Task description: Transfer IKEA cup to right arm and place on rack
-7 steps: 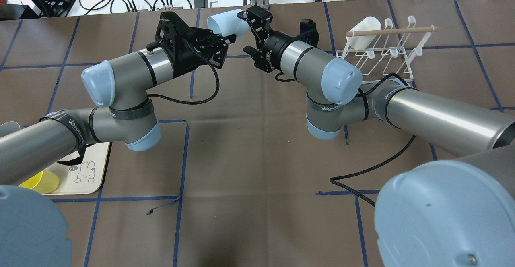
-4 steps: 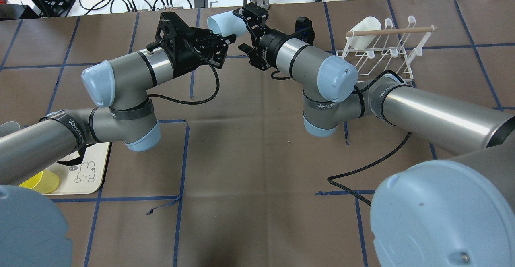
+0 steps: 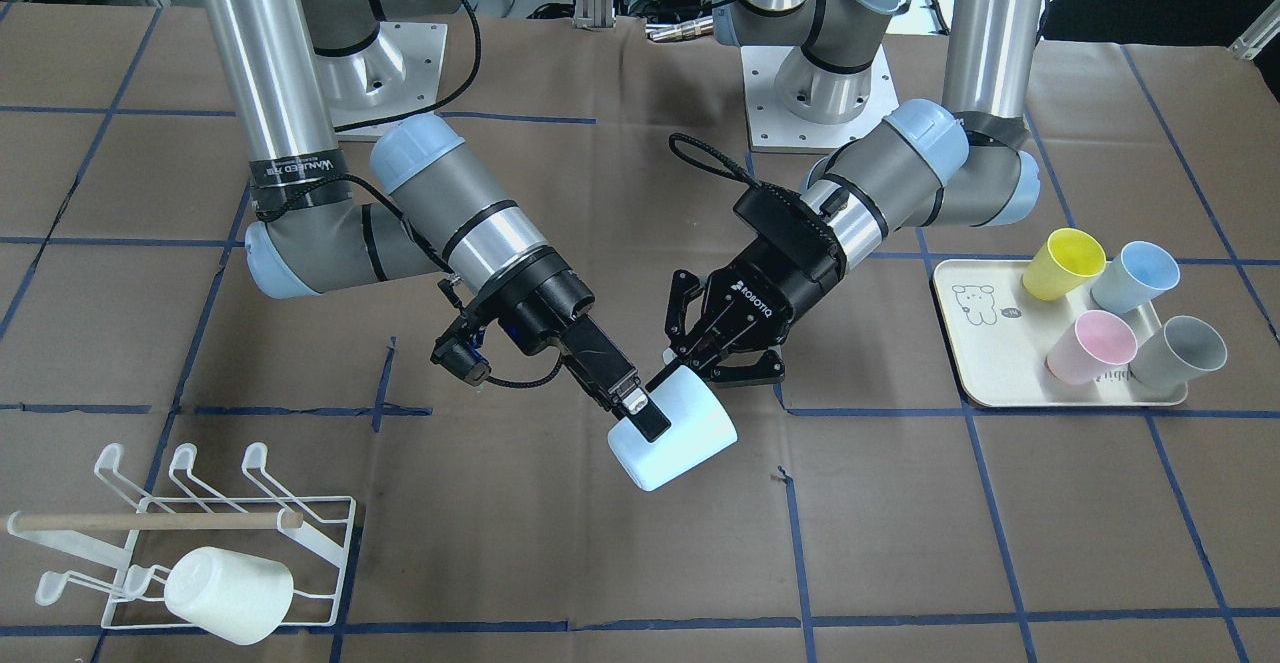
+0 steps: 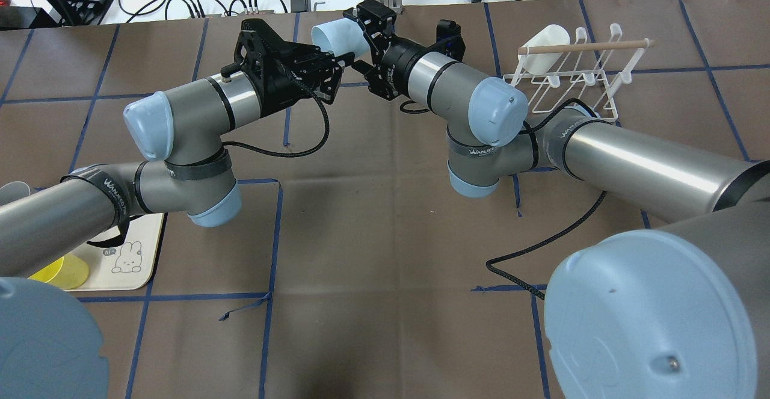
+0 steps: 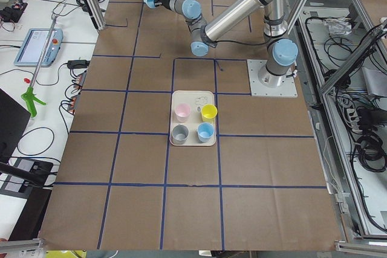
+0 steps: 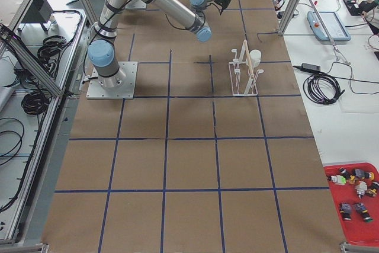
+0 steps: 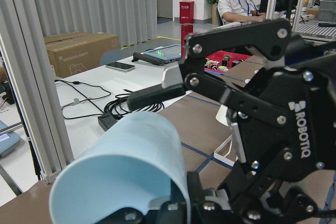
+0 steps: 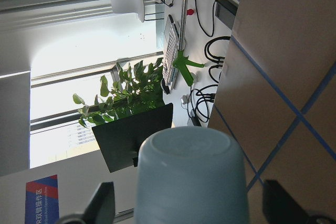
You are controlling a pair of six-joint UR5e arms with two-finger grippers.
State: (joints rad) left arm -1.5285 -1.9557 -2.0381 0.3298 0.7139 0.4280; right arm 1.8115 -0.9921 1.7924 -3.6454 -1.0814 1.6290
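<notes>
On the tray (image 3: 985,355): four cups (image 3: 1090,345) | rack (image 3: 180,520): white cup (image 3: 228,595) | left gripper (image 3: 715,363) clamps blue cup (image 3: 680,443) | right gripper (image 4: 361,38) spread, advanced further around it since before.

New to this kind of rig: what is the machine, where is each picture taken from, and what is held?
The machine has two robot arms at a brown-covered table, a left arm and a right arm, each ending in a black two-finger gripper. Two pictures look down on the table, from behind the robot and from across it; two look along it from its ends; two come from wrist cameras. The left gripper is shut on the rim of a pale-blue cup lying sideways. The right gripper is open, its fingers either side of the cup's bottom with gaps showing. On the table are a white wire rack carrying a white cup, and a cream tray with a yellow cup, light-blue cup, pink cup and grey cup.
</notes>
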